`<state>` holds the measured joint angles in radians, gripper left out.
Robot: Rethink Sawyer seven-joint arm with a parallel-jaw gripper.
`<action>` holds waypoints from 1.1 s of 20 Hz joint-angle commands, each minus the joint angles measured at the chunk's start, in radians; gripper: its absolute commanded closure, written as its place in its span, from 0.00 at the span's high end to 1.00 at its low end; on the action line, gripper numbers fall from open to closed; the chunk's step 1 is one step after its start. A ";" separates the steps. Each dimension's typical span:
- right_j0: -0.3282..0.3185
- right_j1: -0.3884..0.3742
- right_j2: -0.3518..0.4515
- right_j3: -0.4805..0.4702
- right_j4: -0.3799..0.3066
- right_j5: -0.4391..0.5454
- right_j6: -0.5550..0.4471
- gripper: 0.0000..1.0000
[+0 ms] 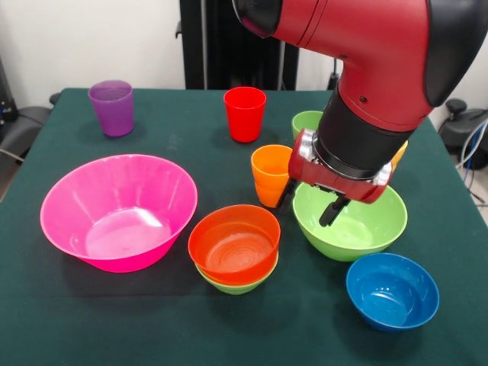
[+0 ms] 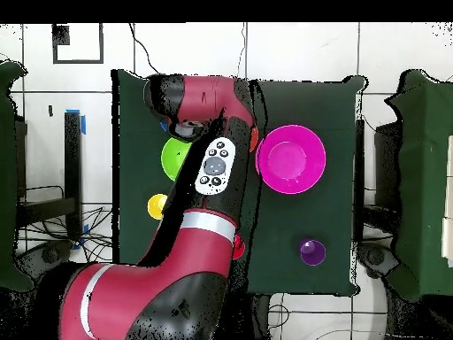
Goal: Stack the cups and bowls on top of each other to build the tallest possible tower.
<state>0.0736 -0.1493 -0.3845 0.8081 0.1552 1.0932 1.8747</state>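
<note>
The tool hangs in the air in front of the large glossy lime-green plastic bowl, at that bowl's ten o'clock in the front view. One dark finger points down in front of the bowl; the tool is open, and nothing shows in its grasp. Just beside the tool at nine o'clock stands the small orange plastic tumbler, upright, apparently touching or nearly touching the green bowl's rim. Further out at eight o'clock sits the start of the tower: a glossy red-orange plastic bowl nested in a smaller lime-green bowl. The round blue plastic bowl lies near at five o'clock, the huge pink plastic bowl well apart at nine o'clock. The red plastic tumbler and purple plastic tumbler stand toward eleven and ten o'clock on the dark green surface; a light green tumbler peeks out behind the arm. The red and black arm comes down steeply, wrist bent over the large bowl. The coming move likely turns on the large bowl behind the tool.
</note>
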 commanded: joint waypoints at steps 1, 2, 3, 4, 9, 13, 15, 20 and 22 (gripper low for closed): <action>0.015 0.062 0.048 -0.024 -0.088 0.104 -0.010 1.00; 0.015 0.060 0.049 -0.020 -0.088 0.101 -0.012 1.00; 0.015 0.060 0.049 -0.019 -0.088 0.102 -0.014 1.00; 0.017 0.056 0.047 -0.014 -0.089 0.101 -0.015 1.00; 0.016 0.057 0.044 -0.023 -0.085 0.117 -0.017 1.00; 0.021 0.016 0.033 -0.014 -0.086 0.170 -0.033 1.00; 0.022 -0.024 0.039 0.019 -0.081 0.186 -0.049 1.00; 0.016 -0.065 0.048 0.045 -0.083 0.200 -0.073 1.00; 0.011 -0.066 0.050 0.035 -0.084 0.214 -0.075 1.00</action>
<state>0.0756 -0.1831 -0.3899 0.7932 0.1550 1.2080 1.8747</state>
